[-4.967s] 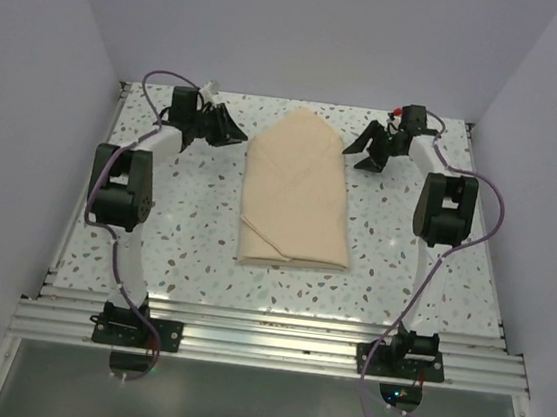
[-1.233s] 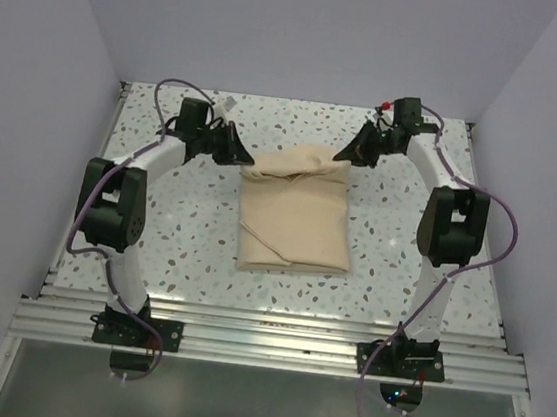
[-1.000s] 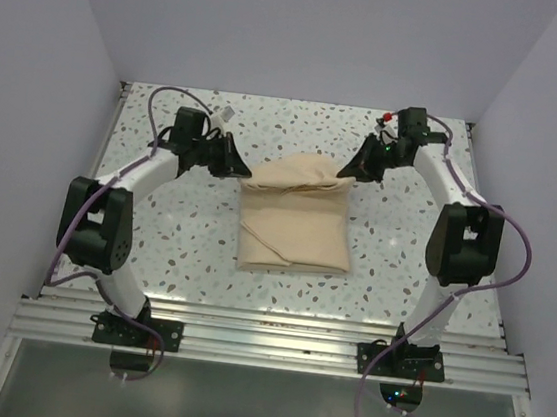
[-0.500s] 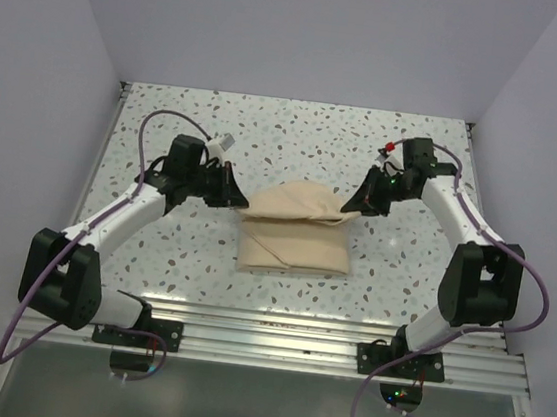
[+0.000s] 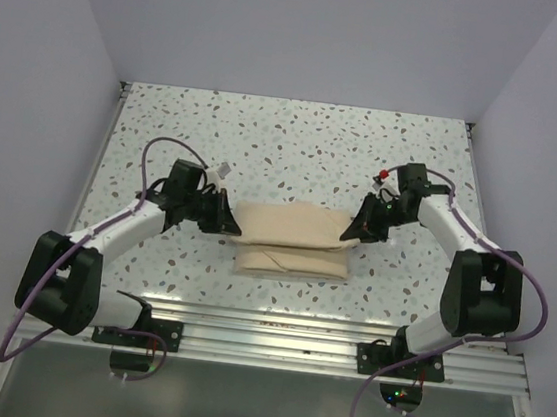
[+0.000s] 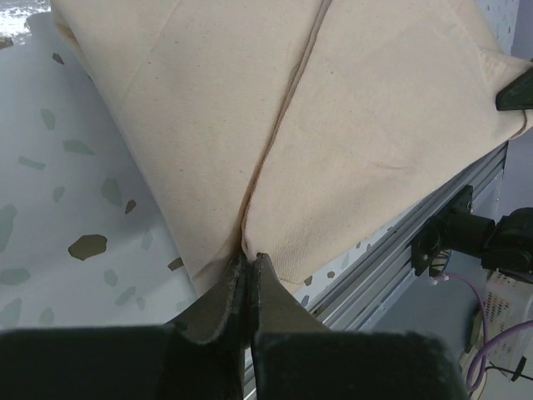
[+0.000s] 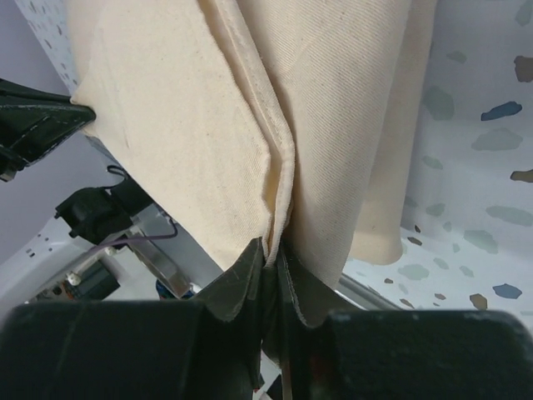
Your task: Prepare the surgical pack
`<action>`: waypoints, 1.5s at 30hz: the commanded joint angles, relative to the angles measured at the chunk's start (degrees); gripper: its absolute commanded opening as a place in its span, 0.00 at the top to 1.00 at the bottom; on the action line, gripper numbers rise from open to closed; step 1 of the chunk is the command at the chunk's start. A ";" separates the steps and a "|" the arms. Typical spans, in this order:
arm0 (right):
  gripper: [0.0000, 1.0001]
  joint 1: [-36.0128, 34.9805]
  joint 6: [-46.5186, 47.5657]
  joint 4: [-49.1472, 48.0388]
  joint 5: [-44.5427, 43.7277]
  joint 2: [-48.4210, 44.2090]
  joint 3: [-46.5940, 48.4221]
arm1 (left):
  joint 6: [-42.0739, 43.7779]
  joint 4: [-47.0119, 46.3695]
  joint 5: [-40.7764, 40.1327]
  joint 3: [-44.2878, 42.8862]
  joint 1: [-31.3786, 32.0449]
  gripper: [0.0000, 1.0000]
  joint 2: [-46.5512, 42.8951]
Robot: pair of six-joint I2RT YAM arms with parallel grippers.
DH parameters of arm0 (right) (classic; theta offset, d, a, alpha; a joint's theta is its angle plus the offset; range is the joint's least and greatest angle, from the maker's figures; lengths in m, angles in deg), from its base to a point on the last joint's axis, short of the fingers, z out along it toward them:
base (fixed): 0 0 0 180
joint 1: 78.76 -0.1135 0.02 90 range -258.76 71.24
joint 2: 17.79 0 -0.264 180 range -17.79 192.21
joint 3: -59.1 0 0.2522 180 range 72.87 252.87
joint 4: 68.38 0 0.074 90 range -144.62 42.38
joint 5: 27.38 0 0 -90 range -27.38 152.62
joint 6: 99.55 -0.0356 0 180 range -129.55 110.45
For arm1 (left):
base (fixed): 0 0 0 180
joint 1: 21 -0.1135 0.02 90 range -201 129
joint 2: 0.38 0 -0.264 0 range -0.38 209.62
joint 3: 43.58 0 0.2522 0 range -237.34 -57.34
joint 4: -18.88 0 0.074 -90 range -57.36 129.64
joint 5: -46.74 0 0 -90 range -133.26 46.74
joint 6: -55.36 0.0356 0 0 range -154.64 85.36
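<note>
Tan woven wrap sheet (image 5: pixel 291 235), folded into a low bundle, lies on the speckled table (image 5: pixel 296 140) in the near middle, directly between the two arms. No tray, instruments or gauze are visible, so whether they lie inside cannot be told. The left gripper (image 5: pixel 229 221) meets the bundle's left end and the right gripper (image 5: pixel 353 227) meets its right end. Both wrist views show the fingers pressed together with a fold of cloth pinched between the tips. The held fold runs crosswise, left to right, from one gripper to the other, and this is also the bundle's long axis. Beyond it, toward the arm bases, a lower layer of the sheet shows as a strip along the near edge. Neither arm is nearer, since each holds its own end. Judgement: the fold has to travel toward the bases, at right angles to its length, with both ends level, or the crease will skew.
</note>
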State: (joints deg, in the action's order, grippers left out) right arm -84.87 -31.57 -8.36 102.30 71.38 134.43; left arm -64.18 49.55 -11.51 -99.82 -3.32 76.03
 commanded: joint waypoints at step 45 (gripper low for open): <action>0.37 -13.14 6.29 -8.29 7.16 33.01 32.05 | 8.36 -3.72 2.53 -18.25 -1.32 0.46 13.34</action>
State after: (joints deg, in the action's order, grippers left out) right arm -97.28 -25.53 -16.14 105.38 105.60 165.97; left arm -57.52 46.75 -10.40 -115.20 -3.72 88.94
